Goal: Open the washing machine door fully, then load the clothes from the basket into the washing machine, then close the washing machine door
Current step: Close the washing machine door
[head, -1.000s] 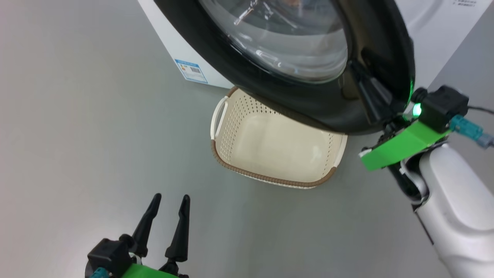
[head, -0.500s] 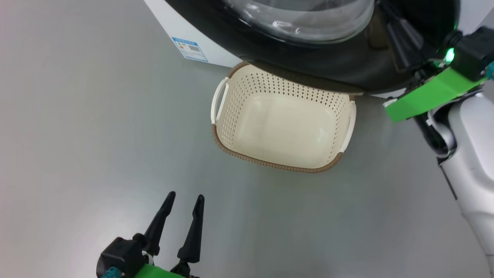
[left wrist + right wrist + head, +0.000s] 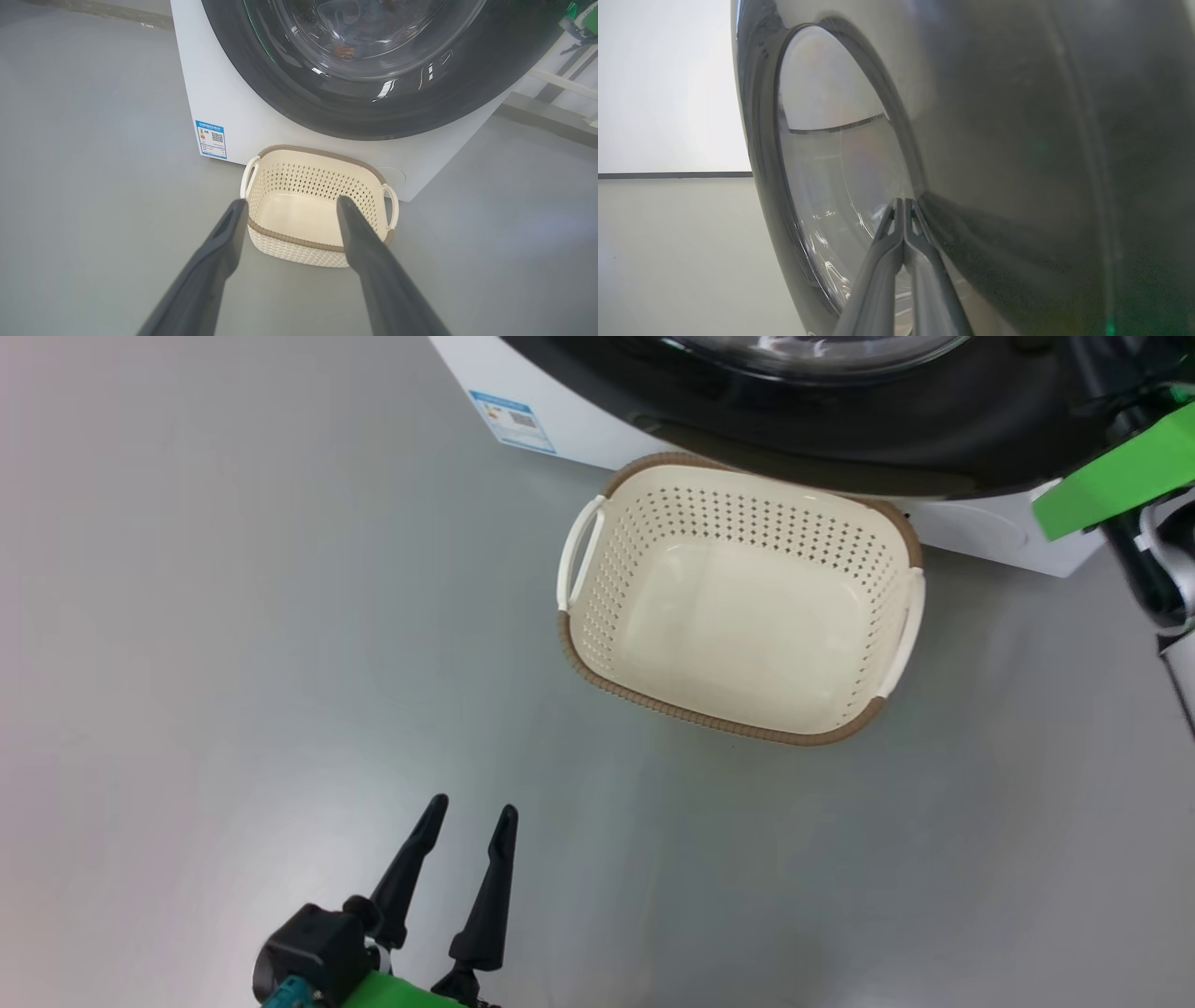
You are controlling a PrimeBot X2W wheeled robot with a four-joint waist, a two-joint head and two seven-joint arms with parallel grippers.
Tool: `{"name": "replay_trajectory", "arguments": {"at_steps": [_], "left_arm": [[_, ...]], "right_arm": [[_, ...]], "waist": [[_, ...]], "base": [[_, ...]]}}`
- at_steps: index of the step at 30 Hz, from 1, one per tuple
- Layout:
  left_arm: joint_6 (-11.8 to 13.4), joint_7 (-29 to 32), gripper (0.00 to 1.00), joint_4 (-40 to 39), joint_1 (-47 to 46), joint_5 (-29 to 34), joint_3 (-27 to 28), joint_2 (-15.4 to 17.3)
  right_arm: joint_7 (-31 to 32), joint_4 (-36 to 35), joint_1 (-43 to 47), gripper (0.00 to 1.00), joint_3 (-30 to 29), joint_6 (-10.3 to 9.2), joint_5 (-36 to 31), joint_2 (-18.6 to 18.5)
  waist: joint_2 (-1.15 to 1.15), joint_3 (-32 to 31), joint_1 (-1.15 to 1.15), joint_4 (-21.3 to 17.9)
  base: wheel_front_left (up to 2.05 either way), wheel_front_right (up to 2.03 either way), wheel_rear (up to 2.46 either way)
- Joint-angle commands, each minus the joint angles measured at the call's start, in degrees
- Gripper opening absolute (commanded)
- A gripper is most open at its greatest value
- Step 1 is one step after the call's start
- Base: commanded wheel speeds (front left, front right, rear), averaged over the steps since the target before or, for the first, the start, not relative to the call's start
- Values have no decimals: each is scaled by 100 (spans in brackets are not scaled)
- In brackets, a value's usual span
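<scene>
The cream basket [image 3: 738, 607] with a brown rim sits empty on the floor, just in front of the washing machine [image 3: 569, 415]. The clothes are in the drum, seen through the door glass. Above the basket, the washing machine door [image 3: 840, 425] still stands partly open, out from the white front, its glossy black rim [image 3: 289, 93] around the clear glass. My right gripper [image 3: 903, 201] is shut with nothing in it, its tips pressed on the door's black rim [image 3: 1017, 140] beside the glass. My left gripper [image 3: 464, 814] hangs open and empty over the floor, well short of the basket [image 3: 317, 205].
Grey floor [image 3: 233, 616] spreads wide to the left of and before the basket. A blue label sticker [image 3: 210, 138] marks the machine's lower left corner. My right wrist's green bracket [image 3: 1111, 476] shows at the upper right, by the door's edge.
The door has swung from over the basket back toward the machine's front, with my shut right gripper against it. The basket now shows whole. The head view has shifted. My left gripper stays open.
</scene>
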Motion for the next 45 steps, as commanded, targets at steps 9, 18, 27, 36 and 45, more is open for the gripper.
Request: {"name": "replay_trajectory", "arguments": {"at_steps": [9, 18, 27, 36, 45], "left_arm": [[-14, -37, 100, -116, -28, -208, 30, 57], [-14, -37, 100, -37, -75, -374, 1, 57], [-14, -37, 100, 229, -41, -297, 300, 57], [-14, -37, 100, 482, 331, -168, 767, 57], [-14, -37, 100, 619, 835, 27, 1082, 57]], "right_arm": [[-26, 493, -735, 0, -129, 1, -246, -379], [-26, 500, -613, 0, -81, 1, -266, -261], [-26, -284, 513, 56, -69, 1, -120, 10], [-26, -1274, 2262, 100, -388, 1, -160, 383], [-26, -1748, 3972, 100, -903, 1, -330, 811]], "waist": [[0, 82, 0, 228], [0, -96, 0, 55], [0, -725, 0, -377], [0, -1651, 0, -1014], [0, -2455, 0, -1618]], "base": [[0, 0, 0], [0, 0, 0], [0, 0, 0], [0, 0, 0], [0, 0, 0]]}}
